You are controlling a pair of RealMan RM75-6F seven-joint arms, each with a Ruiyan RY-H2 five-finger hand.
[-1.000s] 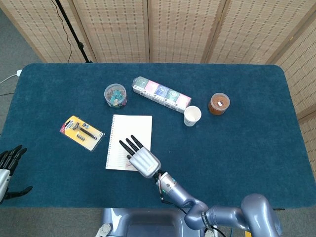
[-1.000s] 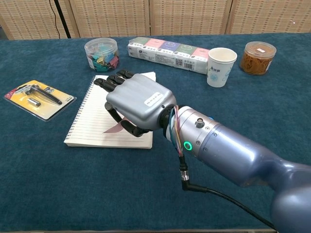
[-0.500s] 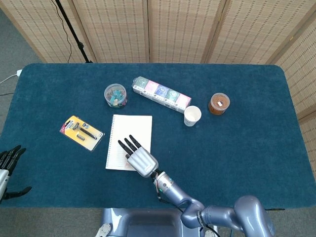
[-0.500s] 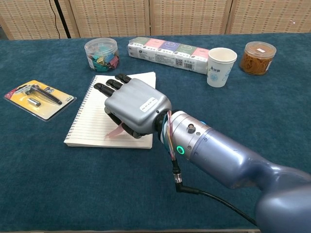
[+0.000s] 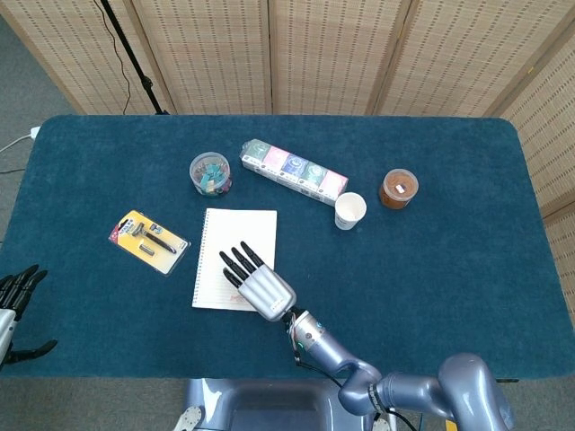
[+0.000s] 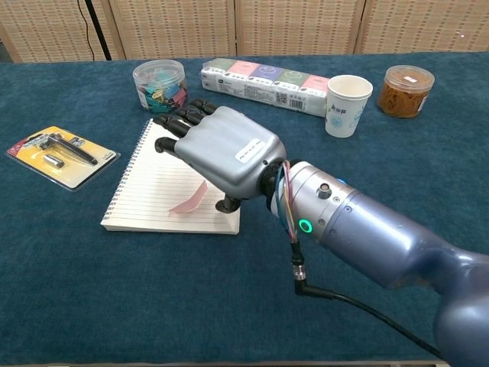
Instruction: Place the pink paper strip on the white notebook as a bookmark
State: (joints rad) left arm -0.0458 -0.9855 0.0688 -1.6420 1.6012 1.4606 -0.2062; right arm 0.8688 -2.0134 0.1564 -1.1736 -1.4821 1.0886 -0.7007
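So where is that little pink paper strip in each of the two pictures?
Head view: not visible; the right robot hand covers the lower right of the white spiral notebook where it would show.
Chest view: the pink paper strip lies on the notebook's lined page, near its lower right, left of the hand.
Shared landmark: the white paper cup.

Open table [image 5: 449, 269] right of notebook [image 5: 235, 235]; blocked behind by clip jar [image 5: 210, 173], tissue packs [image 5: 294, 170], paper cup [image 5: 349, 211]; blister pack [image 5: 148, 241] to left
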